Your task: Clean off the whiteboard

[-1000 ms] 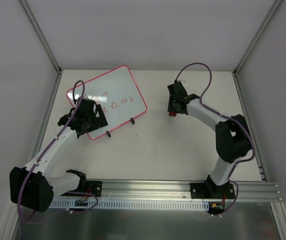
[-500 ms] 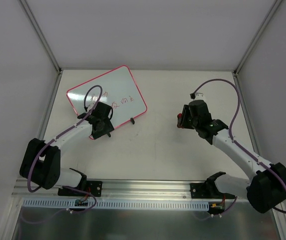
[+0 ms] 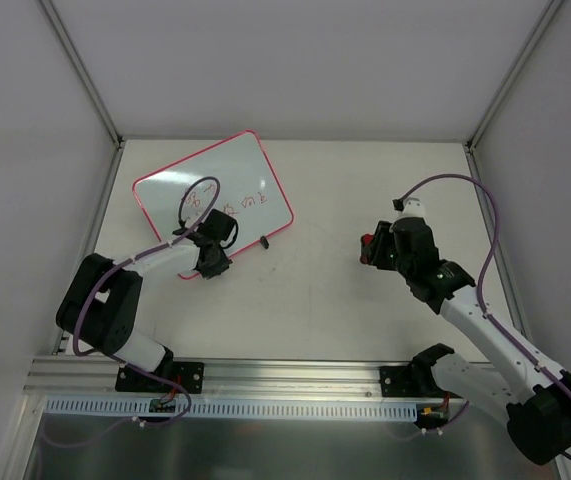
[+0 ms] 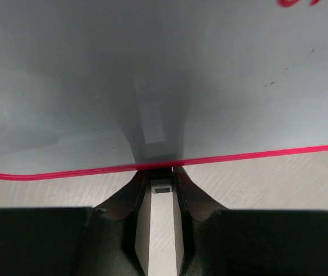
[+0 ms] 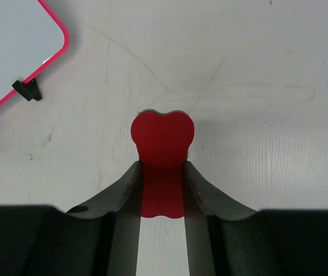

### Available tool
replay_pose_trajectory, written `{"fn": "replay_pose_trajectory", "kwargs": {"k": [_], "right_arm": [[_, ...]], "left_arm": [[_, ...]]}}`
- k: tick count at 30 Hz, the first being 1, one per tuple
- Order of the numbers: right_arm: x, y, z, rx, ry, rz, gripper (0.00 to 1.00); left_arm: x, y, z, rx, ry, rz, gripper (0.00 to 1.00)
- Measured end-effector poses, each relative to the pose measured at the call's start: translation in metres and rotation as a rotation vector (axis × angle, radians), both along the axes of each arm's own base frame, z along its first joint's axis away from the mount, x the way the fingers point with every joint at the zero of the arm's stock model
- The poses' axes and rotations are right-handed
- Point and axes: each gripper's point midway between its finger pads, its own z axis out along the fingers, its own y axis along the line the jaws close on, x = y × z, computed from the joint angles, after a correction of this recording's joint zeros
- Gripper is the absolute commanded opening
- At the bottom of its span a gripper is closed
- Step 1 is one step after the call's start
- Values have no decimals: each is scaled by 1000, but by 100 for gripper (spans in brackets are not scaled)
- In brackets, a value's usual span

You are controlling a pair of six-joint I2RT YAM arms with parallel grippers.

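The whiteboard (image 3: 227,180) lies at the back left of the table, pink-framed, with red handwriting (image 3: 250,200) on it. My left gripper (image 3: 213,262) is at its near edge. In the left wrist view the fingers (image 4: 130,192) are closed on a small black stand foot (image 4: 161,185) just under the pink frame (image 4: 255,155); the left gripper (image 4: 161,175) is shut on it. My right gripper (image 3: 373,248) hovers over the table to the right, shut on the red eraser (image 5: 162,138), which sticks out past the fingertips. The right gripper (image 5: 162,172) is apart from the whiteboard (image 5: 8,52).
The board's second black foot (image 3: 265,240) stands on the table beside its right corner, also seen as the foot (image 5: 27,89) in the right wrist view. White walls and metal posts enclose the table; a rail (image 3: 295,385) runs along the near edge.
My left gripper moved right along the board's near edge and closed on the stand foot. The right arm swung nearer and slightly right, still holding the eraser.
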Motion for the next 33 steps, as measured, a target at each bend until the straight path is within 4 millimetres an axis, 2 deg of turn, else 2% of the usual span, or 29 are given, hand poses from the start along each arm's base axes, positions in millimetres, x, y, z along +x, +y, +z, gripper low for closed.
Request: {"fn": "replay_pose_trajectory", "kwargs": {"k": [3,11,14,25,27,28,30,31,33], "right_arm": [[-3,-1,0,3,-6,0,3],[-9,-5,-4,-3,-1,4,3],[-10,-5,-5,-1,-4,5,3],[-14,-8,5,5,-43,11,3],[-15,-9,8,4,-53,13,3],[-15,-10,9,2,-57,14,3],[-15,-11,11,0,-66,16,3],[-15,-11,11,-2,-68,17,3],[-16,-11,11,-4,-70,19,3]], "left_arm": [[-2,-2,-2,18,-3,2,0],[-7,-16,-3,56,-26,-34,0],[-13,-29,-4,64,-39,-69,0],[-49,-97,-6,57,-69,-261,0],[-53,-104,-5,55,-68,-283,5],[-54,-108,-5,51,-66,-290,13],[-56,-112,-4,45,-60,-300,21],[-57,-113,-4,41,-56,-305,31],[-64,-120,-4,18,-33,-334,43]]}}
